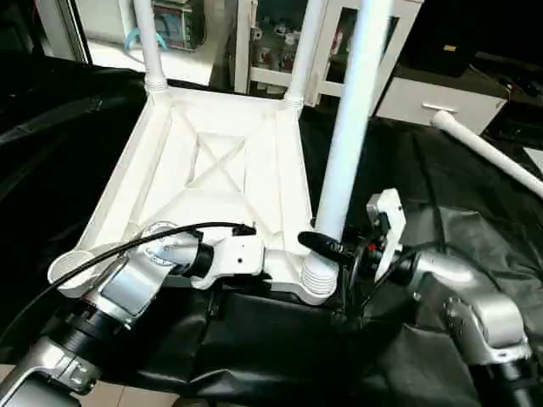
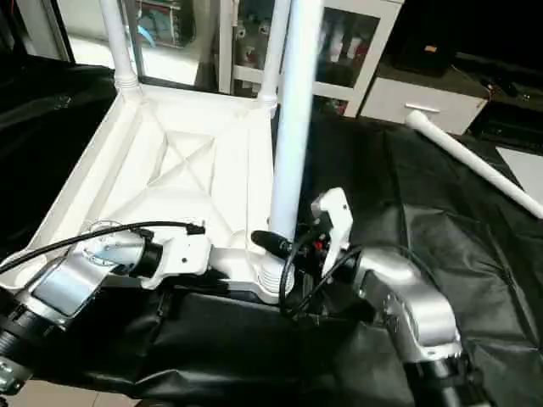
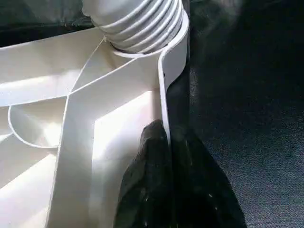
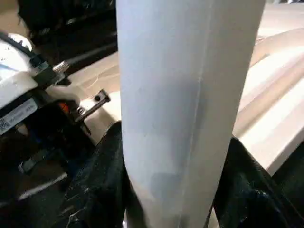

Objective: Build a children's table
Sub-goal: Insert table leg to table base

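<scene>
We see the white tabletop (image 1: 212,161) lying upside down on a black cloth (image 1: 450,212), its X-ribbed underside facing up. Our right pincer (image 1: 327,248) is closed around a white leg (image 1: 352,127) that stands upright just above its ribbed end, which sits in the near corner socket (image 1: 316,280) directly beneath the pincer; the right wrist view shows the black fingers (image 4: 102,180) pressing on either side of the tube. Our left pincer (image 3: 168,180) is clamped on the tabletop's near rim, one finger inside the wall and one outside, just beside that same socket and close to the right pincer. Beyond both pincers, two more legs (image 1: 146,38) rise from the far corner sockets. A fourth leg (image 1: 488,153) lies loose on the cloth, well apart from the right pincer on its outer side. On the far side of the left pincer, away from the right one, the other near corner socket (image 1: 72,267) stands open.
</scene>
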